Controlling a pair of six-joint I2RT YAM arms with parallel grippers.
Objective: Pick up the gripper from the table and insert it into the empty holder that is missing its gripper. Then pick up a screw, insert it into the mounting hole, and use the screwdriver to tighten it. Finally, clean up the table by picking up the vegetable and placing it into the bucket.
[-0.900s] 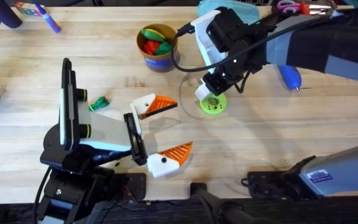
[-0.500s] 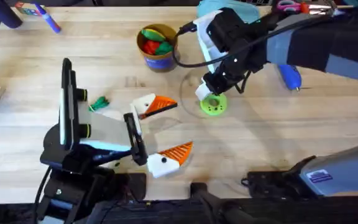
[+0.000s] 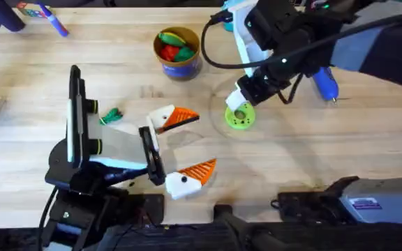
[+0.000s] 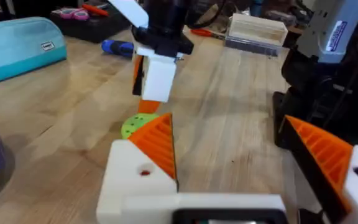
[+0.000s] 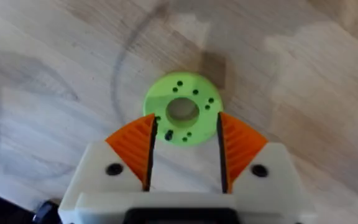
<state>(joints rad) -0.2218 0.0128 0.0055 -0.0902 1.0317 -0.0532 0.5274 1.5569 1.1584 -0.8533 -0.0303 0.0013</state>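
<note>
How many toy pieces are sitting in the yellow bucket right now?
3 show: a green piece at the back, a red piece on the left, a green one at the front right of the bucket. More may lie underneath.

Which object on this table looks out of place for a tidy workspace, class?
The small green vegetable lies loose on the table, left of the left claw, while other toy produce already sits in the bucket.

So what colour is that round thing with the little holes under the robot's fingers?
The round disc is bright lime green, clearest in the right wrist view.
</note>
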